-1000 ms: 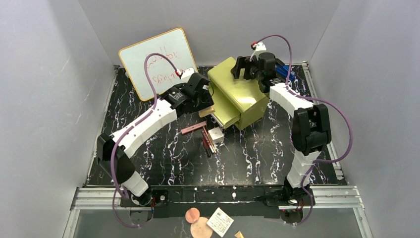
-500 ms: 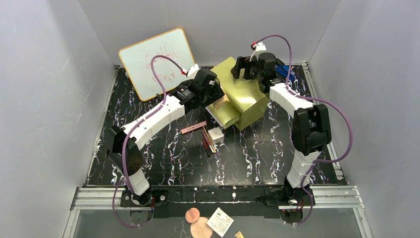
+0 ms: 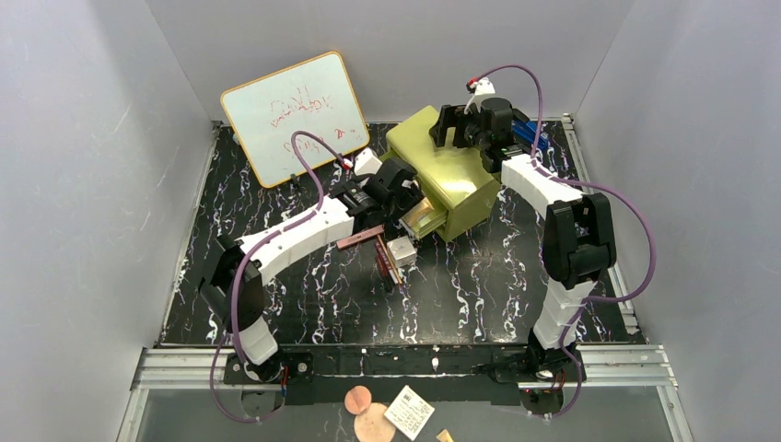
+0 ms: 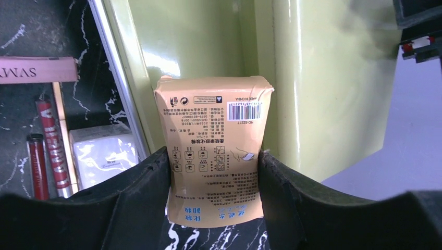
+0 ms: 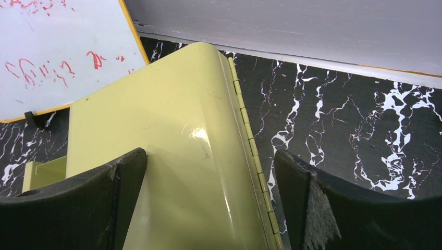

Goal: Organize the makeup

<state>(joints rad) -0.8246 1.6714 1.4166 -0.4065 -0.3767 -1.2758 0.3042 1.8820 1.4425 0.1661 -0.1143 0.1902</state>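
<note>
Evidently the left gripper (image 4: 213, 155) clamps the tan-orange packet (image 4: 213, 114) over the open drawer (image 4: 193, 41) for stowing; the right gripper (image 5: 208, 156) straddles the chest (image 5: 156, 114), jaws spread, probably steadying it.

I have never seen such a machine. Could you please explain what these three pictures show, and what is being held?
Two robot arms stand at a black table, each with a two-finger gripper. One picture looks down from above; two come from cameras on the wrists. The left gripper grips a tan packet at the open drawer of a yellow-green chest. The right gripper is open above the chest's top. A pink case, white box and pencils lie on the table.
</note>
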